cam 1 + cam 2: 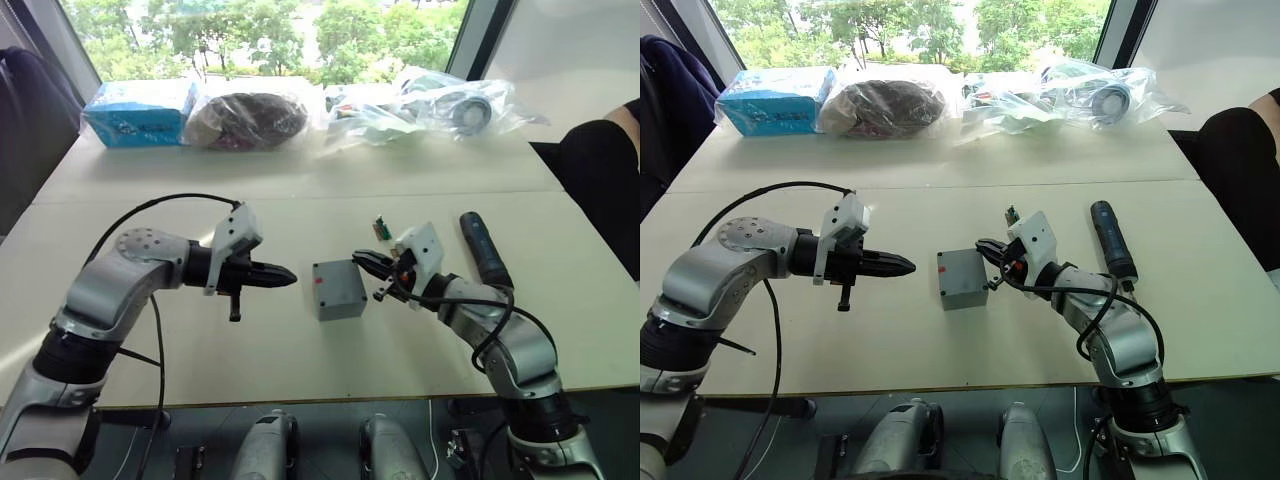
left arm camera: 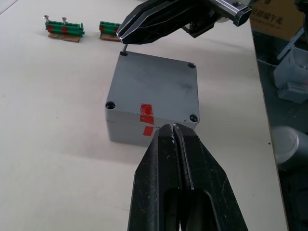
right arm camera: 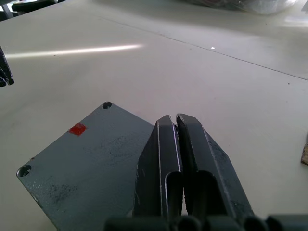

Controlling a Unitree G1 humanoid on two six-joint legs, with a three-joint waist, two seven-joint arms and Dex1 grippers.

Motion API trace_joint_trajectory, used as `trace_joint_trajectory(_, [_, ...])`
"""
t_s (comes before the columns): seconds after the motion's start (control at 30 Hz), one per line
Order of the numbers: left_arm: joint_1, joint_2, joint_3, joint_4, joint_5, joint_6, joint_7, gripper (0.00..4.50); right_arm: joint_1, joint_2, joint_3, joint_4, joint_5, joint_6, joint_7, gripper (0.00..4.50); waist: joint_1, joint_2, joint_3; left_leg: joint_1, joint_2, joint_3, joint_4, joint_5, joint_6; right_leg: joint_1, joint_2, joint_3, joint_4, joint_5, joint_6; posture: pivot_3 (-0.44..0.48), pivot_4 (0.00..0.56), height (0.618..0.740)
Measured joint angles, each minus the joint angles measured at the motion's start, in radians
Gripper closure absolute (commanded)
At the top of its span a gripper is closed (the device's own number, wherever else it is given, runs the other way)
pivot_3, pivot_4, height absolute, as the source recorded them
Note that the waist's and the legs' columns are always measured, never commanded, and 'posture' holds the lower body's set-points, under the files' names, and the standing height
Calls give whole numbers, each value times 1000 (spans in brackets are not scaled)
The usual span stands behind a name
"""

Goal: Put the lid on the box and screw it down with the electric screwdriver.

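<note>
Left wrist view: lid (image 2: pixel 153 89) on box (image 2: pixel 144 129) (flush)

Likely lab: bagged parts (image 1: pixel 440 105) on window-side table (image 1: pixel 300 180).

Closed right fingers (image 3: pixel 175 127) over lid (image 3: pixel 91 159), table (image 3: pixel 216 82)

The grey lid (image 2: pixel 153 84) sits flat on the grey box (image 1: pixel 338 289), closing it, with a screw hole at each corner and red tape across their seam. The black electric screwdriver (image 1: pixel 484 249) lies flat, well to the box's right.
</note>
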Motion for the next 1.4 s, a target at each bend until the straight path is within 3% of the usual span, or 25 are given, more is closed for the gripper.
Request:
trace_joint_trajectory(0.27, [0,-10,-1,2,8,-16,1,4500,0,1,13,20,-5,-5,0,4438,-2,0,0,0,0,0,0,0,0,0,0,0,0,0,0,0,150,740])
trace_joint_trajectory(0.37, [0,-14,-1,2,9,-18,1,4500,0,1,14,26,-12,-12,0,3742,-2,0,0,0,0,0,0,0,0,0,0,0,0,0,0,0,150,740])
trace_joint_trajectory(0.4, [0,-15,-1,3,9,-19,2,4500,0,1,14,29,-15,-12,0,3217,-2,0,0,0,0,0,0,0,0,0,0,0,0,0,0,0,150,740])
trace_joint_trajectory(0.57, [0,-24,-1,6,9,-19,9,4500,-3,0,14,32,-19,-13,4,1460,-3,0,0,0,0,0,0,0,0,0,0,0,0,0,0,0,150,740])
trace_joint_trajectory(0.6, [0,-25,-1,8,9,-19,10,4500,-3,-1,14,32,-19,-11,5,911,-3,0,0,0,0,0,0,0,0,0,0,0,0,0,0,0,150,740])
trace_joint_trajectory(0.7, [0,-33,-1,11,9,-19,14,4500,-4,-5,10,32,-17,1,4,14,-2,0,0,0,0,0,0,0,0,0,0,0,0,0,0,0,150,740])
trace_joint_trajectory(0.87, [0,-65,-1,39,9,-22,24,4500,-24,-41,-61,-10,19,80,-13,14,-1,0,0,0,0,0,0,0,0,0,0,0,0,0,0,0,150,740])
trace_joint_trajectory(0.93, [-3,-86,-2,47,9,-32,22,4500,-62,-51,-157,-39,105,213,-39,14,-1,0,0,0,0,0,0,0,0,0,0,0,0,0,0,0,150,740])
trace_joint_trajectory(1.07, [-39,-122,-24,58,9,-47,11,4500,-184,-204,-352,-59,245,485,-61,14,11,0,0,0,0,0,0,0,0,0,-1,0,0,0,0,0,150,740])
trace_joint_trajectory(1.13, [-58,-134,-33,61,9,-63,0,4500,-246,-278,-388,-39,280,591,-54,14,14,0,0,0,0,0,0,0,0,0,-1,0,0,0,0,0,150,740])
trace_joint_trajectory(1.27, [-99,-153,-74,68,25,-111,-39,4500,-409,-471,-347,148,293,844,-35,14,14,0,0,0,0,1,-1,0,0,0,-2,0,-1,-2,-4,0,150,740])
trace_joint_trajectory(1.4, [-113,-154,-111,63,52,-152,-71,4500,-462,-646,-134,381,274,924,78,14,14,0,0,0,0,2,-1,-1,1,0,-2,1,-3,-2,-4,0,150,740])
